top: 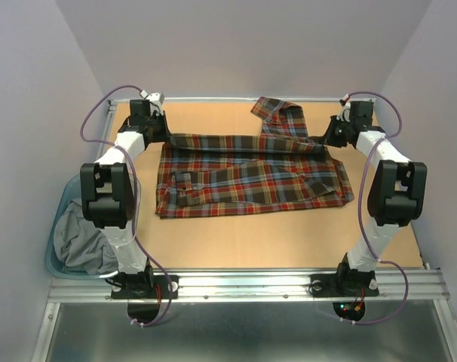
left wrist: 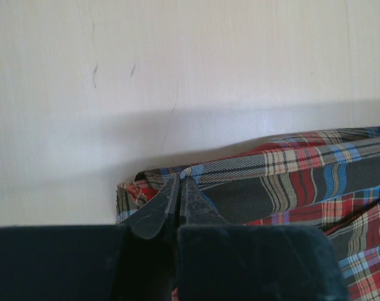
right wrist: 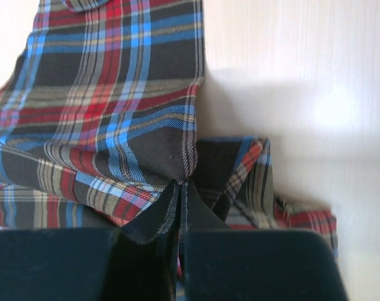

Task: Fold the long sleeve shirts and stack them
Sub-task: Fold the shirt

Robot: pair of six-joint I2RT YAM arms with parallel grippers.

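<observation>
- The shirt (top: 251, 177) lies spread on the table (top: 289, 241), across its middle and far half.
- The left gripper (left wrist: 179, 188) pinches the shirt's far left corner; the right gripper (right wrist: 180, 188) pinches its far right corner.
- One sleeve (top: 277, 113) lies behind the shirt's body, near the right gripper.
- A bin (top: 59, 219) stands left of the table, with a cloth (top: 81, 237) in it.

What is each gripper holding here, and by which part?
Both are shut on the plaid shirt: the left gripper pinches its far left corner, the right gripper its far right corner.
</observation>
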